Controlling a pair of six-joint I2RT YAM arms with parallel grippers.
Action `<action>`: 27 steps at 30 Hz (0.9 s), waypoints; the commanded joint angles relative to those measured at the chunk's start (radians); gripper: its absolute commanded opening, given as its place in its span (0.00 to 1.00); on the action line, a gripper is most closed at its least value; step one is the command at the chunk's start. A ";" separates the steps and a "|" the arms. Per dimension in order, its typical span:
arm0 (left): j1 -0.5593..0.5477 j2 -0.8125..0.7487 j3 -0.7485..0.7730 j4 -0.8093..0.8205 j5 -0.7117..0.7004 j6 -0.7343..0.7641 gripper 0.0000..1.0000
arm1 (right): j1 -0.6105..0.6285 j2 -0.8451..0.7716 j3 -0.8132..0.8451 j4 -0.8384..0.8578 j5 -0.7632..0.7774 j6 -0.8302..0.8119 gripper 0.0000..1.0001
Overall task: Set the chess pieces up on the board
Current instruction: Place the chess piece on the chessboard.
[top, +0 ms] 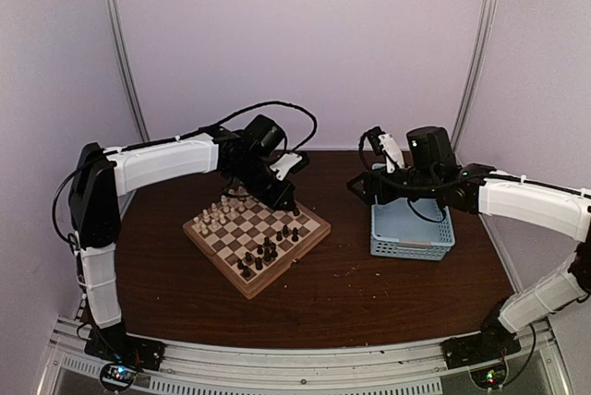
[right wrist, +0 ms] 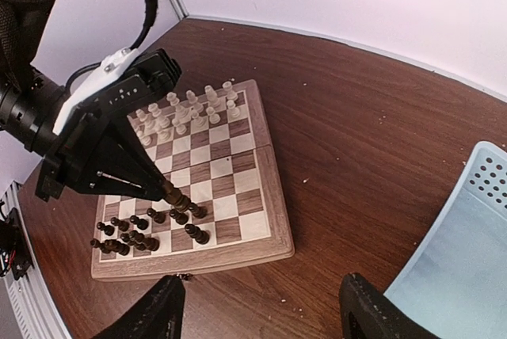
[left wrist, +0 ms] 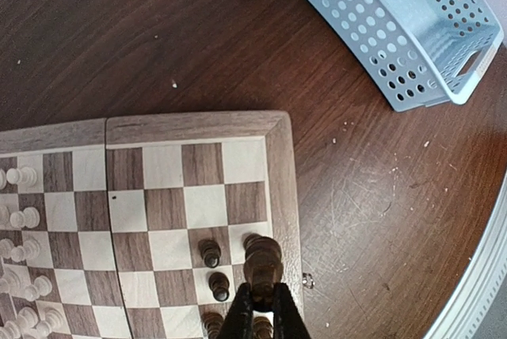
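Dark brown wood sat pinched between the fingertips of the left gripper point(left wrist: 261, 301): a tall dark chessman point(left wrist: 262, 258), clamped near its top with its base pointing down at the board point(left wrist: 282, 166). It hung at a slant over the outermost line of squares, just inside the tan border; whether its base touched the square could not be told. Just beside it stood several dark pieces point(left wrist: 210, 253) in a loose cluster at that end of the board. The cream pieces point(right wrist: 184, 111) stood gathered at the opposite end, and the middle squares between the two groups were bare. The board lay on the dark wooden table point(left wrist: 158, 38), turned at an angle to the table's edge, in front of the left arm. A light blue basket point(left wrist: 396, 30) sat well apart from it on the right side of the table. The right gripper point(right wrist: 261, 317) hovered near that basket, its fingers point(right wrist: 150, 317) spread wide with nothing between them.
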 commanded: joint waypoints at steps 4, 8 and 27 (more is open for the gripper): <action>-0.038 0.098 0.127 -0.057 -0.037 0.068 0.04 | -0.032 -0.073 -0.066 0.065 0.034 0.029 0.70; -0.046 0.138 0.170 -0.064 -0.033 0.073 0.05 | -0.040 -0.084 -0.076 0.063 0.026 0.027 0.70; -0.052 0.324 0.377 -0.254 -0.111 0.102 0.05 | -0.072 -0.121 -0.123 0.077 0.013 0.017 0.71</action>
